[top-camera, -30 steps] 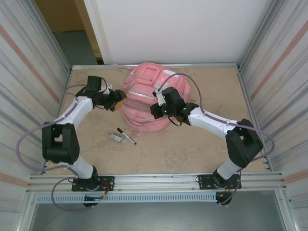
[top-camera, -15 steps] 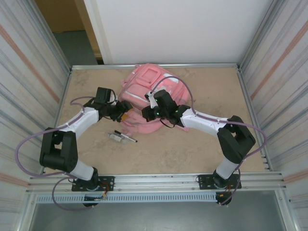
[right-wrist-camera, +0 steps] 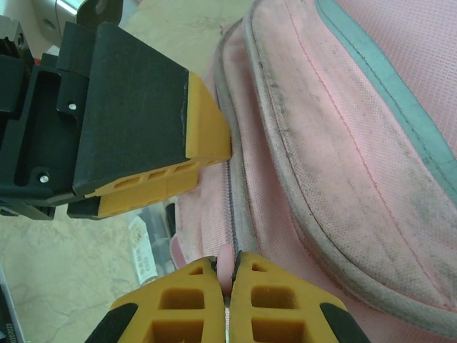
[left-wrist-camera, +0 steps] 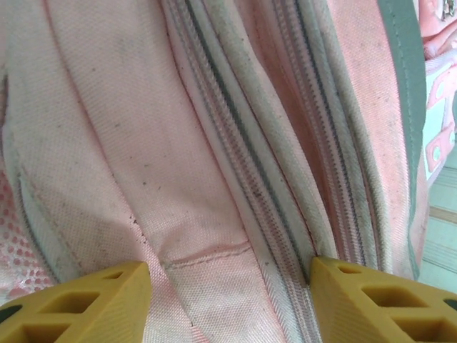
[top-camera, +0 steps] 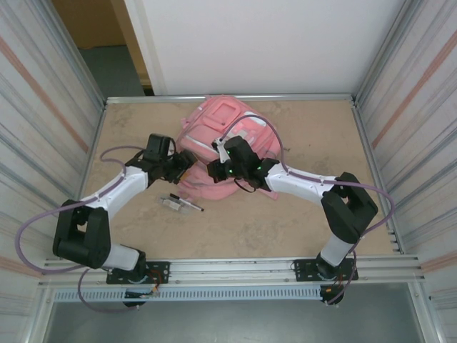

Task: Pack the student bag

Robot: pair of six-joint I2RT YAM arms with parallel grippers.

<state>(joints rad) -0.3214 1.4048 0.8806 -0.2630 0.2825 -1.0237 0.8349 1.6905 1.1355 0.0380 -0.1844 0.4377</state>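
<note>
The pink student bag [top-camera: 227,132] lies at the back middle of the table, its front up. My right gripper [top-camera: 213,170] is at the bag's near left edge, shut on a small pink zip pull [right-wrist-camera: 227,266] at the end of a zip line [right-wrist-camera: 230,200]. My left gripper [top-camera: 187,166] presses against the bag from the left. Its yellow fingertips [left-wrist-camera: 78,300] stand wide apart and open, with pink fabric and zip seams [left-wrist-camera: 235,179] spread between them. One of the left gripper's fingers [right-wrist-camera: 203,136] sits just beyond the zip pull in the right wrist view.
A black pen [top-camera: 188,202] and a small clear packet [top-camera: 171,204] lie on the table just near-left of the bag. The packet [right-wrist-camera: 145,246] lies under the left gripper in the right wrist view. Corrugated walls close in both sides.
The left gripper has swung right and nearer, up against the bag's left side. The right gripper has moved left along the bag's near edge, ending close to the left gripper.
</note>
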